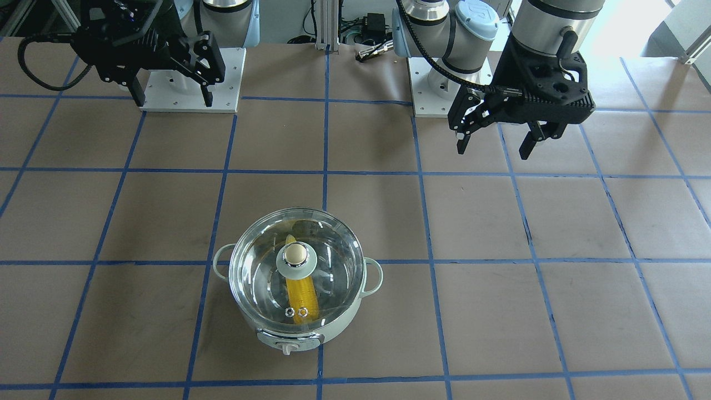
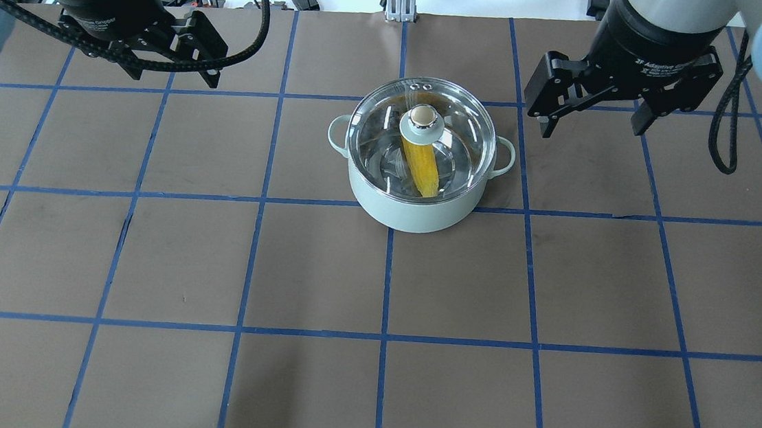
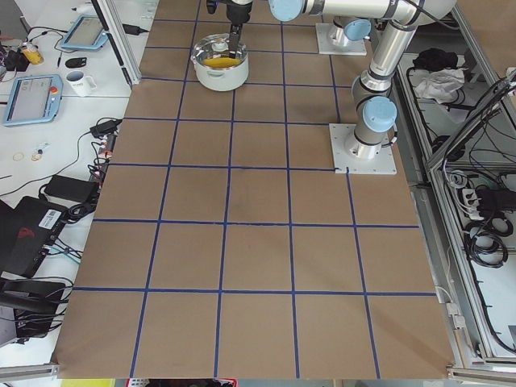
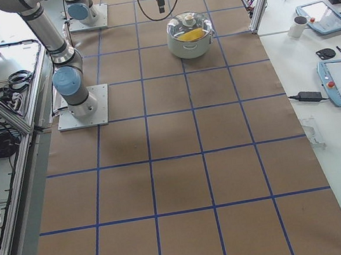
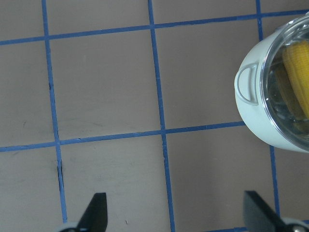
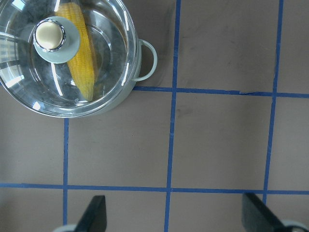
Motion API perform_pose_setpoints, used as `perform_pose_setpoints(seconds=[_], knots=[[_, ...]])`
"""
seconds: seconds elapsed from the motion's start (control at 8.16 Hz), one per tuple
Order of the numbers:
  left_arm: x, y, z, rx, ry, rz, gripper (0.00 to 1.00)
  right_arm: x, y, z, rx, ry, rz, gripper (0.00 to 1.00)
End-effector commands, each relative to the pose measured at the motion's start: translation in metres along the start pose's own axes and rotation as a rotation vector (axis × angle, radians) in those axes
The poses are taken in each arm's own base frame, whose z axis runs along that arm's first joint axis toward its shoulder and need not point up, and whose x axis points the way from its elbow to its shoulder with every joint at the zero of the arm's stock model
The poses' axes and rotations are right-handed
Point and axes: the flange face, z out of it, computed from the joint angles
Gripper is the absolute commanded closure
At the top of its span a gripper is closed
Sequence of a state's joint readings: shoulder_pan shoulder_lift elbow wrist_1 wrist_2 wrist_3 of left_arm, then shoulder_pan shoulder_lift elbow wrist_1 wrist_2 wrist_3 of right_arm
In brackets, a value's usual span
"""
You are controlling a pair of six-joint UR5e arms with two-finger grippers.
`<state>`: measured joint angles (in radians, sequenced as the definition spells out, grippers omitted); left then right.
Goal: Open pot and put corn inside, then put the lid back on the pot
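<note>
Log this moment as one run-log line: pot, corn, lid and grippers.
pot: closed | corn: inside pot | lid: on pot | left gripper: open, empty | right gripper: open, empty | task: appears complete

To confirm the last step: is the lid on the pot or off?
On: the lid covers the pot, and the corn shows inside through its glass.

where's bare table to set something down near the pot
The table is bare on the robot's side of the pot, and beneath the left end effector and right end effector. Only the pot's own spot is crowded.
</note>
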<state>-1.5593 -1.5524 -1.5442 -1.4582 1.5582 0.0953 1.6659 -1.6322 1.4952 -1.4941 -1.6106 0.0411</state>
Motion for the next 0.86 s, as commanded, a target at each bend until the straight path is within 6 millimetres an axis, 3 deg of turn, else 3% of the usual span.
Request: perform_pose_setpoints(seconds=[0.0, 0.74], knots=[[-0.0005, -0.0005, 0.0010, -0.001, 0.000, -0.001, 0.00, -0.0002, -0.0004, 0.0017, -0.004, -0.001, 0.002, 0.00], [-0.0006, -0.0001, -0.0022, 0.005, -0.002, -0.001, 0.00, 0.0005, -0.0055, 0.0029, 0.015, 0.015, -0.014, 0.00]])
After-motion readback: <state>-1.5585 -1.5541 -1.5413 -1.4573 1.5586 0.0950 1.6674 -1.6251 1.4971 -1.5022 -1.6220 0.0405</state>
